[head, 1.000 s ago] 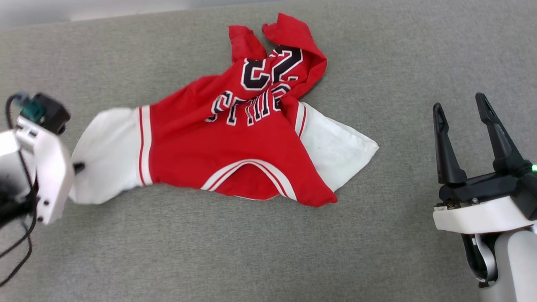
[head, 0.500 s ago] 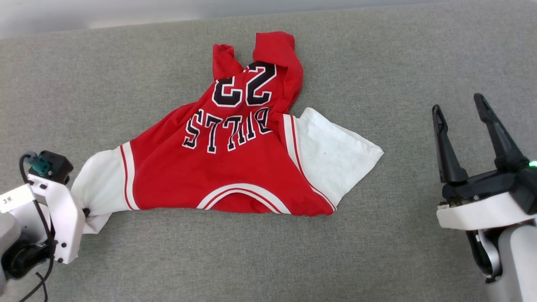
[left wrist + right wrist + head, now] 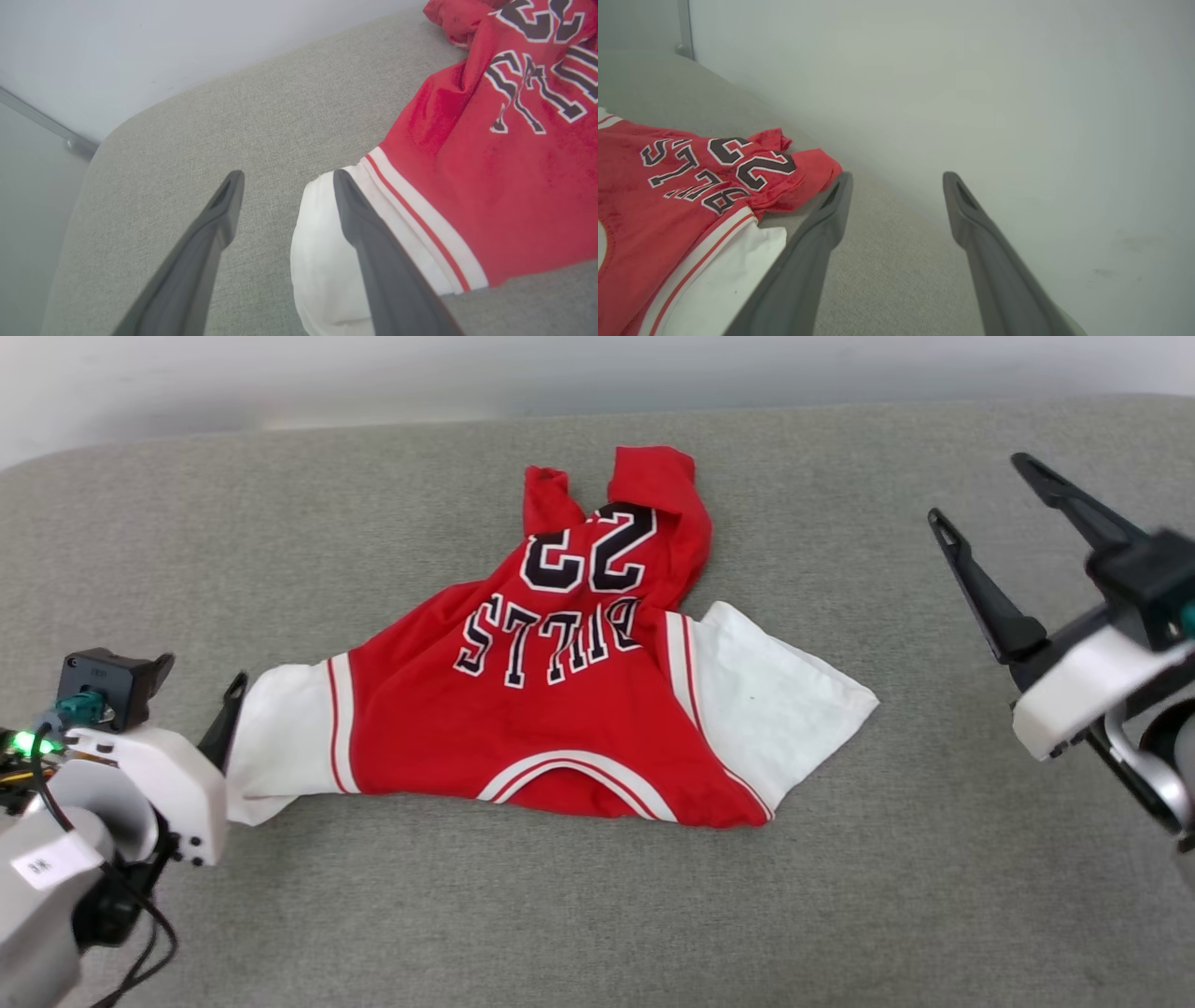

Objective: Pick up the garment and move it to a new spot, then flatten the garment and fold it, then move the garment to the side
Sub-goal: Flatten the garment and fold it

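Left tool (image 3: 201, 674), head view: jaws are spread wide at the white sleeve (image 3: 280, 737) of the garment (image 3: 560, 709), which is laid print-up and crumpled on the grey woven surface (image 3: 840, 896); the right tool (image 3: 976, 487) is held wide, well apart. Left wrist view: the sleeve is overlain by one finger (image 3: 373, 261), unpinched. Right wrist view: the bunched red hem (image 3: 803, 172) of soft knit is best pinched low and drawn outward.

- Left tool (image 3: 287, 173): two long, dark grey, tapering fingers.
- Right tool (image 3: 976, 485): black fingers on a white shell (image 3: 1083, 695).
- Left wrist housing (image 3: 177, 784): white, dark screws, black cables (image 3: 140, 933), teal plug (image 3: 82, 707), green light (image 3: 23, 742), small label (image 3: 42, 866).
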You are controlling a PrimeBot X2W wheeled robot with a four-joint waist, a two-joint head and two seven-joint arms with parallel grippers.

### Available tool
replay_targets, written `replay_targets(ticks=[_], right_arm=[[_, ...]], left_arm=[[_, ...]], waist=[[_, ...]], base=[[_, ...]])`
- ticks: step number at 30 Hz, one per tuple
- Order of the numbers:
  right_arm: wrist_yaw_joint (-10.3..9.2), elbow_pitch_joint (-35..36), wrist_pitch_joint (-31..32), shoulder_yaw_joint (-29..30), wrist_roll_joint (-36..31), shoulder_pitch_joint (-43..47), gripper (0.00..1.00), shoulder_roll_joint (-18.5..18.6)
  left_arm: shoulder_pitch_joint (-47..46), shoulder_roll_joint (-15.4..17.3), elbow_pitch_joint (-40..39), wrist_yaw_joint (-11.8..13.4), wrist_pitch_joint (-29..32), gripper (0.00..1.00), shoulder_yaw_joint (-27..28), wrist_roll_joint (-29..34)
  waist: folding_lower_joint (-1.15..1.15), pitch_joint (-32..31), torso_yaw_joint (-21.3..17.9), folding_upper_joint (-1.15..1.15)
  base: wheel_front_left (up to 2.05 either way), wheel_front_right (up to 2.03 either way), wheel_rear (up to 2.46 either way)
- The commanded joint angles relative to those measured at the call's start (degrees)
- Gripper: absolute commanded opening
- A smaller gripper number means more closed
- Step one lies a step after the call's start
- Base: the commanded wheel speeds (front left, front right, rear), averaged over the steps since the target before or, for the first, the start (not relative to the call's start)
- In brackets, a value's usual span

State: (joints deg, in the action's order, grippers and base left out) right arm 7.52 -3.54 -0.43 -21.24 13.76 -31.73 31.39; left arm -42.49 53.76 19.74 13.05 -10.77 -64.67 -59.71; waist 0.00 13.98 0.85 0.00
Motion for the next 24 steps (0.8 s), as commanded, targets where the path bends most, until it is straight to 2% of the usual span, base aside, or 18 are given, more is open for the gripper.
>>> replay_targets(ticks=[1, 5, 8, 11, 14, 18, 24], right_arm=[[-0.06, -0.1, 2.5, -2.0, 2.1, -2.1, 1.0, 1.5], [-0.06, 0.5, 17.1, -13.6, 13.0, -8.5, 1.0, 8.4], [-0.06, 1.2, 29.2, -21.0, 21.9, -13.3, 1.0, 12.7], [-0.06, 0.4, 38.9, -25.5, 28.3, -17.4, 1.0, 14.6], [-0.06, -2.3, 45.8, -28.4, 33.3, -19.8, 1.0, 14.6], [-0.05, -6.2, 50.0, -30.8, 36.7, -22.0, 1.0, 13.2], [-0.06, -12.4, 48.7, -33.9, 38.4, -21.7, 1.0, 11.0]], left_arm=[[0.9, -0.6, -0.7, 1.1, -1.2, 1.0, 0.8, -0.3], [3.4, -2.0, -4.5, 6.8, -4.2, 1.0, 4.2, 2.7], [5.5, -3.7, -9.4, 11.1, -4.5, 1.0, 10.3, 6.9], [9.7, -5.8, -14.2, 14.8, -4.4, 1.0, 17.5, 12.9], [14.3, -8.7, -18.3, 17.3, -4.4, 1.0, 24.6, 19.3], [20.2, -13.5, -22.4, 18.4, -4.4, 1.0, 32.4, 26.8], [26.2, -21.5, -25.2, 15.8, -4.4, 1.0, 41.4, 35.0]], waist=[[0.0, -0.3, 0.7, 0.0], [0.0, -0.1, 2.2, 0.0], [0.0, 0.4, 3.4, 0.0], [0.0, 1.4, 4.5, 0.0], [0.0, 2.5, 5.6, 0.0], [0.0, 4.4, 7.0, 0.0], [0.0, 7.1, 9.0, 0.0]], base=[[0.0, 0.0, 0.0], [0.0, 0.0, 0.0], [0.0, 0.0, 0.0], [0.0, 0.0, 0.0], [0.0, 0.0, 0.0], [0.0, 0.0, 0.0], [0.0, 0.0, 0.0]])
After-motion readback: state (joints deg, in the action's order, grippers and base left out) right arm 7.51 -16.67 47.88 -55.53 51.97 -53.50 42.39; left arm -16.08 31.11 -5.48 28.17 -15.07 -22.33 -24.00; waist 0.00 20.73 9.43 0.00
